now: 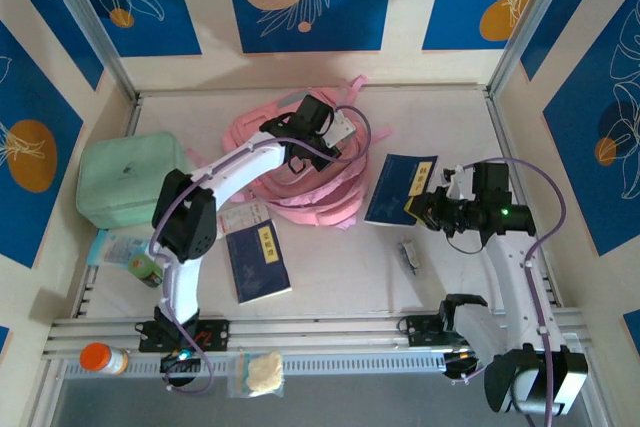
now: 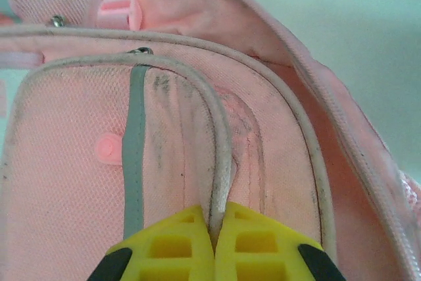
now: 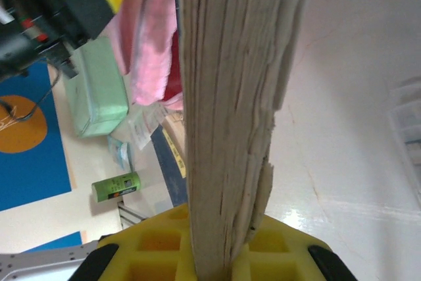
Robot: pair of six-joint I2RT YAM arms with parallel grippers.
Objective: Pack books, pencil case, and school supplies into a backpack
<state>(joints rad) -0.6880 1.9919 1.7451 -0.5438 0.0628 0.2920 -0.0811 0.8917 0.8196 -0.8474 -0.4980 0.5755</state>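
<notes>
Left hand (image 2: 214,245): pinched together on piping (image 2: 223,162) of pink backpack (image 2: 66,162), mid-worktop (image 1: 450,277). Right hand (image 3: 214,255): clamped on page edge of navy book (image 3: 227,97), just right of backpack. Risks: thin piping slipping free, opening collapsing; pages fanning, book dropping.

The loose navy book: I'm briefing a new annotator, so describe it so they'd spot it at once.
Start at the pink backpack in the centre. Just in front of it, beside the left arm, a navy book lies flat. Unlike the second navy book right of the backpack, gripped by the right end effector, it is unheld.
</notes>
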